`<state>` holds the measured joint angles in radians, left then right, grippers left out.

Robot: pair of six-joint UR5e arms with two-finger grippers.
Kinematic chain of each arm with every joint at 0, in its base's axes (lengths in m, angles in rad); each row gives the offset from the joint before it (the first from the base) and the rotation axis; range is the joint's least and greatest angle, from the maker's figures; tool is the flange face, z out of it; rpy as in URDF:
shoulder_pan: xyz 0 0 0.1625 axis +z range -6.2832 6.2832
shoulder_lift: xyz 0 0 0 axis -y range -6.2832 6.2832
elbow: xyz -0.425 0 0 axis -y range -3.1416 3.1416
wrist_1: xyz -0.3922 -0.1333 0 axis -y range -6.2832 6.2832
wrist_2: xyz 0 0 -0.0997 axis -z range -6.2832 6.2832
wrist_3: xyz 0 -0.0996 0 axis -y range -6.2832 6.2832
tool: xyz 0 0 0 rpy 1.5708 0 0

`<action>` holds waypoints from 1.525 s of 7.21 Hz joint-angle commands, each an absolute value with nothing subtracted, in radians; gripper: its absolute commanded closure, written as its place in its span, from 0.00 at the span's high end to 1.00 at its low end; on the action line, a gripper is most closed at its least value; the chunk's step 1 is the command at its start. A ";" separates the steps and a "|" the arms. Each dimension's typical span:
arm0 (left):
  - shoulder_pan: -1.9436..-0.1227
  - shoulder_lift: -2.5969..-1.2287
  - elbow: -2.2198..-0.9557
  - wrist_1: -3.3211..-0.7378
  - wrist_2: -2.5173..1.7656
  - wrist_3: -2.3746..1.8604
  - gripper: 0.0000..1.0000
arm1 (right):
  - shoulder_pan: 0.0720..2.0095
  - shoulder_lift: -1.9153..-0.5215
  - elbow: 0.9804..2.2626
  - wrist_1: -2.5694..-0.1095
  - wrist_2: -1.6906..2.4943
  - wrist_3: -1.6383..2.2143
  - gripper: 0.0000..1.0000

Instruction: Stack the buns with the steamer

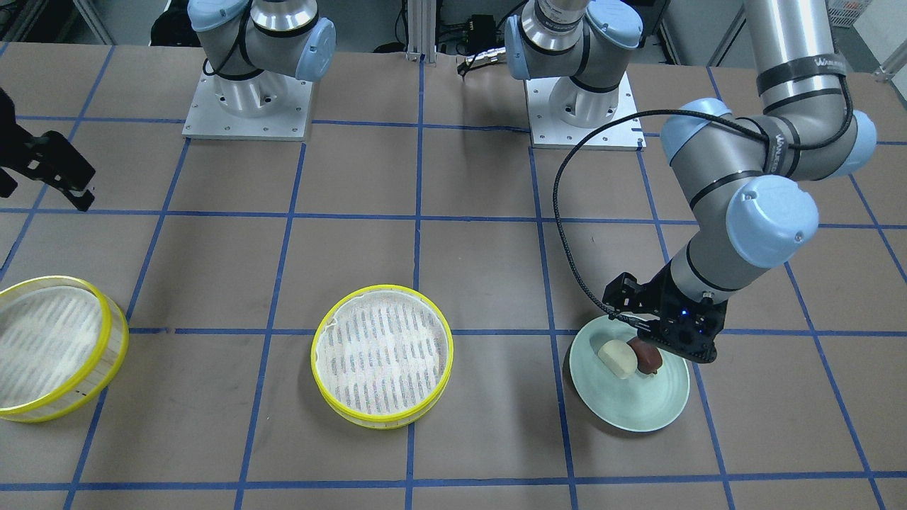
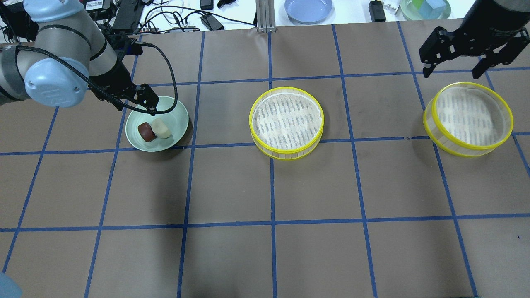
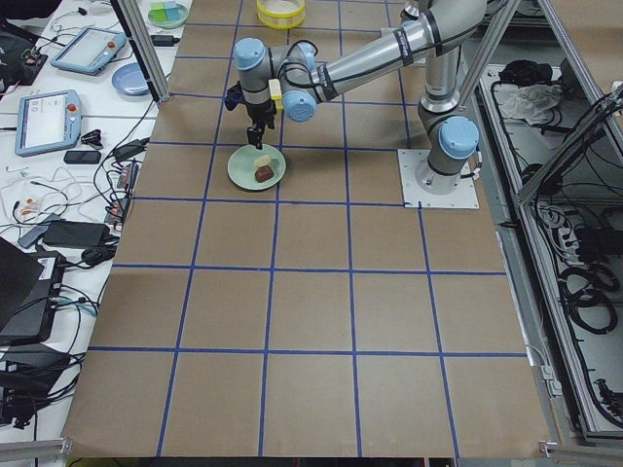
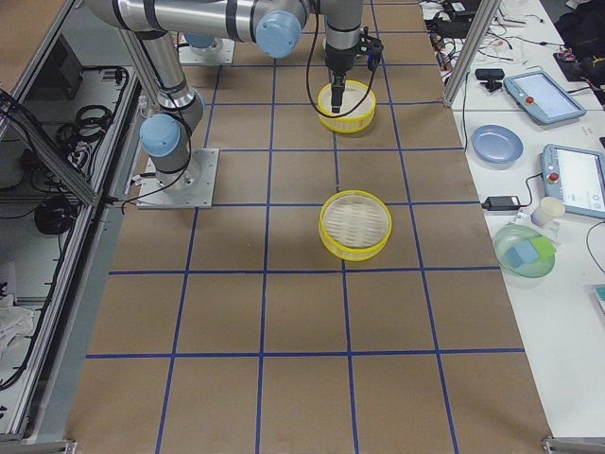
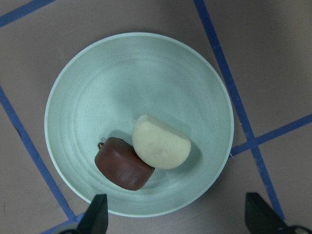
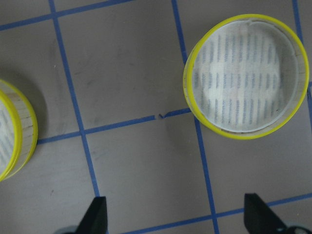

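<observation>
The cream-white bun [image 2: 161,128] and the dark reddish-brown bun [image 2: 145,131] lie touching on a mint-green plate [image 2: 176,114] at the table's left. In the left wrist view the cream bun [image 5: 161,144] lies right of the brown bun [image 5: 122,163]. My left gripper [image 2: 138,101] hovers above the plate, open and empty, as the left wrist view [image 5: 178,217] shows. One steamer tier [image 2: 286,120] stands empty mid-table, the other tier [image 2: 470,116] at the right. My right gripper [image 2: 451,70] is open and empty above the table just short of the right tier.
The arm bases [image 1: 248,92] [image 1: 584,106] stand at my edge of the table. Beyond the far edge are a blue plate [image 2: 308,8], a green container [image 2: 424,8] and cables. Blue tape lines grid the brown tabletop.
</observation>
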<state>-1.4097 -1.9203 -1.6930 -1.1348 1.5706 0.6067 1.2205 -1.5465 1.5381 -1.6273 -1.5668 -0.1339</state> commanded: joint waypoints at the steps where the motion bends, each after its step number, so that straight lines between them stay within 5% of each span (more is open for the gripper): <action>1: -1.410 -2.020 -1.694 -1.062 1.569 0.765 1.00 | 1.125 -1.503 1.539 -1.712 -1.571 -0.170 1.00; 5: -1.410 -2.097 -1.692 -1.054 1.536 0.811 0.90 | 0.918 -1.248 1.537 -1.895 -1.575 -0.483 1.00; 6: -1.410 -2.103 -1.692 -1.055 1.542 0.811 0.73 | 0.899 -1.191 1.539 -1.981 -1.575 -0.576 1.00; 7: -1.410 -2.103 -1.690 -1.057 1.543 0.811 0.22 | 0.888 -1.152 1.539 -1.997 -1.574 -0.628 1.00; 8: -1.410 -2.103 -1.687 -1.055 1.543 0.811 0.00 | 0.888 -1.131 1.539 -2.008 -1.572 -0.652 1.00; 11: -1.411 -2.050 -1.666 -1.031 1.532 0.726 0.00 | 0.856 -1.089 1.539 -2.011 -1.565 -0.693 1.00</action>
